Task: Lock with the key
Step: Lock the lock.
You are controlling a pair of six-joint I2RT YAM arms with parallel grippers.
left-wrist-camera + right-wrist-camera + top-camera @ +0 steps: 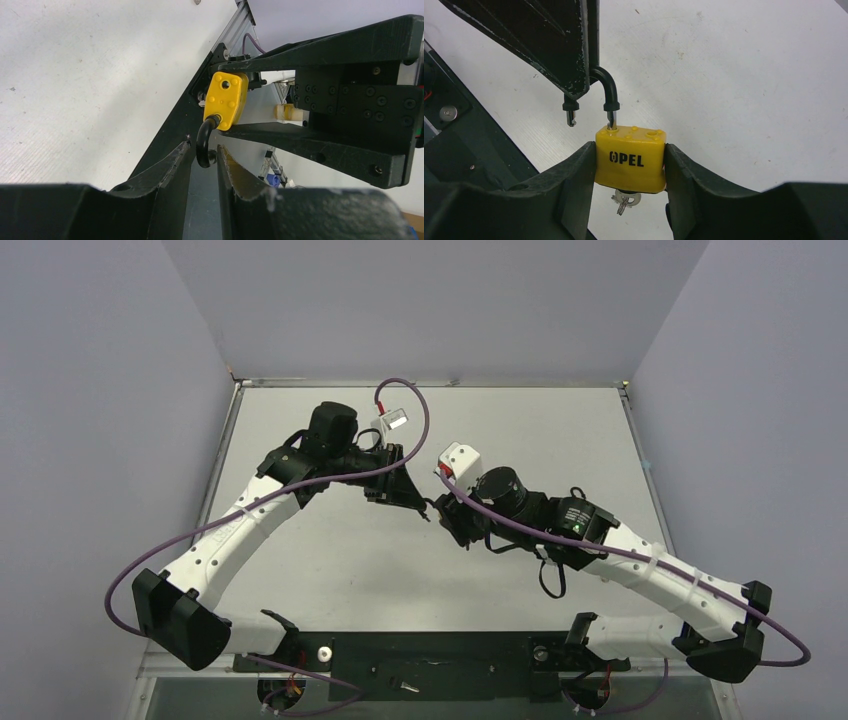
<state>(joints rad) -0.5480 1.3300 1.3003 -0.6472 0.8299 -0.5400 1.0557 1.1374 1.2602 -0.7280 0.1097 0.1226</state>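
Observation:
My right gripper (630, 151) is shut on the body of the yellow padlock (631, 162), which carries black lettering, and holds it above the table. The tiny silver key (625, 200) on its ring sticks out of the padlock's underside. The black shackle (609, 92) is open: one leg sits in the body and the free end (570, 114) hangs clear. My left gripper (202, 156) is closing on the shackle's bend (202, 145). In the top view the left gripper (428, 506) and the right gripper (452, 523) meet tip to tip over the table's middle.
The grey table (400, 570) has raised metal edges (225, 460) and purple-grey walls around it. A black base rail (430, 658) runs along the near edge. Purple cables (420, 415) loop from both arms.

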